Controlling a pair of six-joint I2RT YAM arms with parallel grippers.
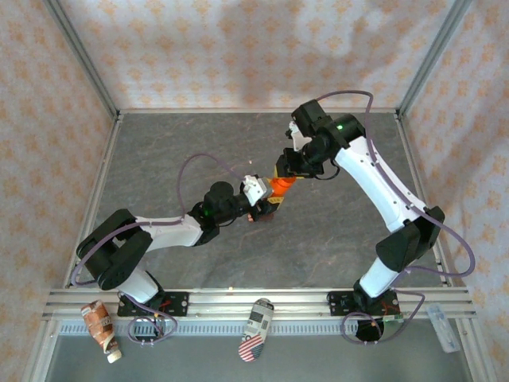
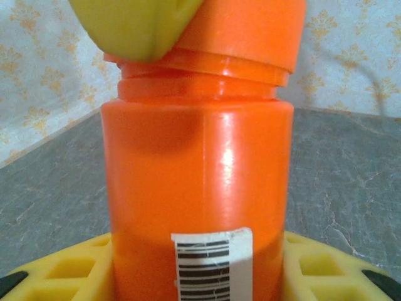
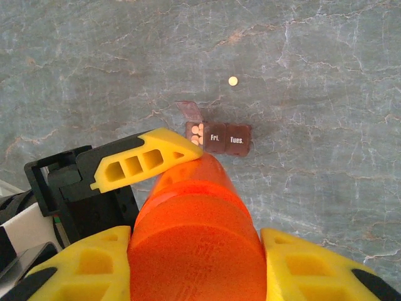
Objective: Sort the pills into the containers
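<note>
Containers (image 3: pixel 218 137) read "Fri." and "Tues."; bottle's (image 2: pixel 197 182) label (image 2: pixel 213 263) apparently shows a barcode.

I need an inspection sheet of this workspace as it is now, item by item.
Surface: grey table, one loose pill lying on it.
Job's things: pill box, end compartment open with pills inside; Fri. and Tues. lids shut.
Clutter: crumpled tube and flag-patterned item by the near rail.
Grippers: left gripper clamps the orange bottle; right gripper clamps its cap, tilted on the neck.
Cables: purple cables loop along both arms.
Surroundings: patterned walls, metal frame.
</note>
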